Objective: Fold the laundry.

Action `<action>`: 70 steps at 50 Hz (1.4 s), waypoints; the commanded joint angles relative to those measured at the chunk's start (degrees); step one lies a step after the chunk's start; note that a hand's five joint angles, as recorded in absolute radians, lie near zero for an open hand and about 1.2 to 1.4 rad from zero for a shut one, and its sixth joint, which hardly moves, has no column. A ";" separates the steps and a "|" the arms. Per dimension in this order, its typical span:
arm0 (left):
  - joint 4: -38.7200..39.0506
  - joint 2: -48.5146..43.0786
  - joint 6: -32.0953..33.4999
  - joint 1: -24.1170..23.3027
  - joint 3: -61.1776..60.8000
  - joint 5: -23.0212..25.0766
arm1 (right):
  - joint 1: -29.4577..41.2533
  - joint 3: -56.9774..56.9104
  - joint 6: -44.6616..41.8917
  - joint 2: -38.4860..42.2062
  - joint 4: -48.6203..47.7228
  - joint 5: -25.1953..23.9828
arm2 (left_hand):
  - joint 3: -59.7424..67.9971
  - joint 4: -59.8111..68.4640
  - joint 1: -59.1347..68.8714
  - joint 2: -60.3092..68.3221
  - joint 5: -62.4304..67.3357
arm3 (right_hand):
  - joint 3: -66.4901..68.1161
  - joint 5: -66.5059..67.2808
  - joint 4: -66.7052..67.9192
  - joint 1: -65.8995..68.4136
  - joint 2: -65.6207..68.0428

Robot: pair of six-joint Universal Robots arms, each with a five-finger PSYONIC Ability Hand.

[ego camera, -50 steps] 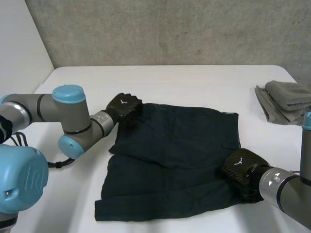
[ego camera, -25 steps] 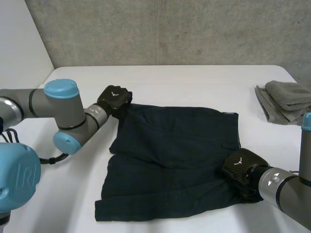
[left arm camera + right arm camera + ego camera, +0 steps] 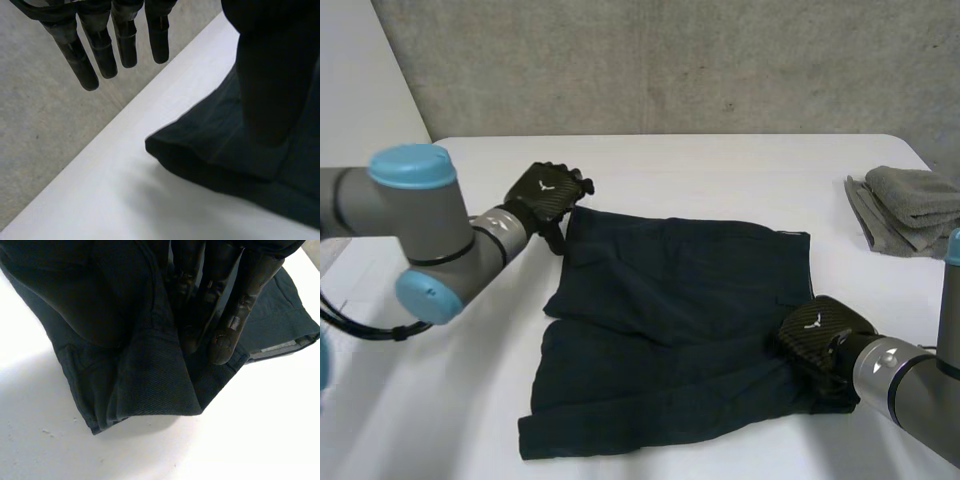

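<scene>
Dark navy shorts (image 3: 680,320) lie spread on the white table (image 3: 720,165). My left hand (image 3: 545,195) hovers just left of their far left corner, open, with nothing in it. In the left wrist view its fingers (image 3: 102,50) hang straight above the table edge, and the shorts' corner (image 3: 210,150) stands raised off the table beside the thumb. My right hand (image 3: 815,335) rests at the near right corner of the shorts. In the right wrist view its fingers (image 3: 240,300) pinch a bunched fold of the dark cloth (image 3: 145,385) against the thumb.
A stack of folded grey towels (image 3: 905,210) sits at the table's right edge. A concrete wall rises behind the far edge. Bare white table stretches left of the shorts and beyond them.
My left hand has let go of the far left corner, opened and drawn back to the left. That corner now stands raised off the table. The right hand has kept its grip and place.
</scene>
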 commanded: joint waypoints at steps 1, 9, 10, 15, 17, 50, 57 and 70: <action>-3.52 20.61 -1.45 -0.61 -22.10 -1.07 | -0.19 -0.24 1.57 -0.43 -0.24 0.10 | 0.62 1.15 0.49 0.77 1.51 | 12.26 12.87 11.93 23.11 11.38; -8.97 36.55 -4.71 -2.89 -42.17 -1.33 | -0.28 -0.24 1.83 -0.52 -0.24 0.28 | 7.01 7.53 6.87 7.15 7.89 | 12.26 12.87 11.93 23.11 11.38; -10.11 37.52 -5.06 -3.50 -44.01 -1.25 | -0.28 -0.24 1.83 -0.52 -0.33 0.28 | 8.52 9.04 8.38 8.66 9.40 | 12.26 12.87 11.93 23.11 11.38; -15.38 37.79 -6.11 -6.14 -48.07 -1.07 | -0.19 -0.07 1.83 -0.52 -0.33 0.28 | 11.39 11.91 11.26 11.53 12.28 | 12.26 12.87 11.93 23.11 11.38; -16.62 37.61 -6.55 -6.84 -48.51 -1.07 | -0.19 0.11 1.83 -0.52 -0.33 0.19 | 14.06 14.58 13.93 14.20 14.94 | 12.26 12.87 11.93 23.11 11.38; -2.30 13.37 -5.06 -10.01 -15.75 -9.24 | 0.51 -15.08 4.99 6.24 -11.39 4.14 | 59.98 60.50 59.85 60.12 60.87 | 12.26 12.87 11.93 23.11 11.38; -0.63 -1.40 -1.99 -10.01 4.03 -14.69 | 2.87 -27.81 4.47 18.26 -17.28 7.75 | 59.98 60.50 59.85 60.12 60.87 | 12.26 12.87 11.93 23.11 11.38; 11.22 -14.77 1.27 -10.01 15.47 -15.49 | 4.20 -49.19 3.59 38.06 -17.46 13.81 | 52.51 53.03 52.38 52.65 53.40 | 12.26 12.87 11.93 23.11 11.38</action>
